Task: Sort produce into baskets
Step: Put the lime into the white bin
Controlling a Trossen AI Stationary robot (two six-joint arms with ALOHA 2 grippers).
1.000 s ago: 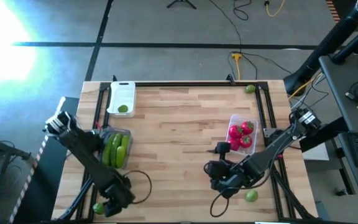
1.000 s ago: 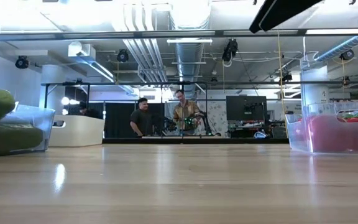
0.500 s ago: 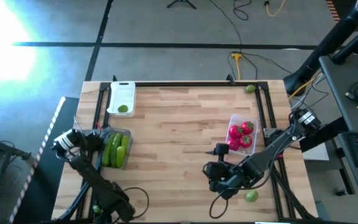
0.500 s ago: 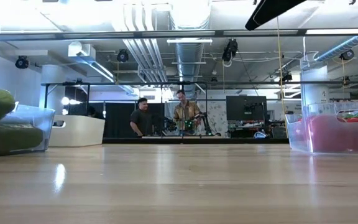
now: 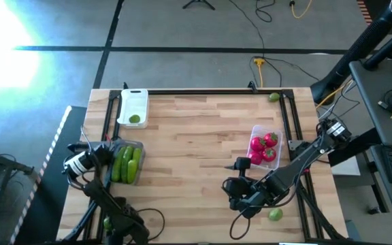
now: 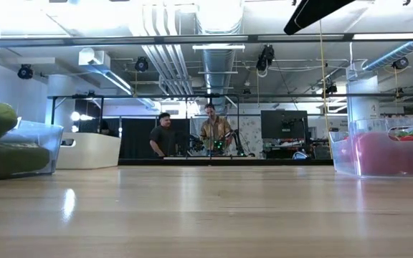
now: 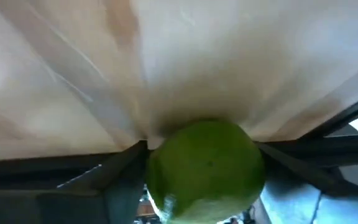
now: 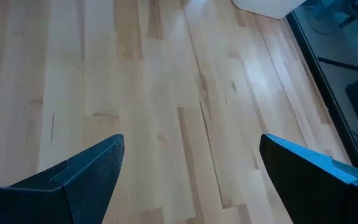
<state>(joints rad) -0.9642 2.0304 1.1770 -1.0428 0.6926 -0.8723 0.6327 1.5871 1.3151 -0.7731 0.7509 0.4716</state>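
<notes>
Left pincer [image 7: 204, 171] fingers hidden behind lime [image 7: 205, 169]

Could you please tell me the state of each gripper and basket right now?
Left gripper: fingers closed on a lime
Right gripper: fingers open, empty
White tray: holds a second lime
Cucumber tub: holds cucumbers
Tomato tub: holds tomatoes

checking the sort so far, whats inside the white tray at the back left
One small round green lime lies in the white opaque rectangular tray, near its front end. The rest shows bare; the low view hides its inside behind the wall.
</notes>
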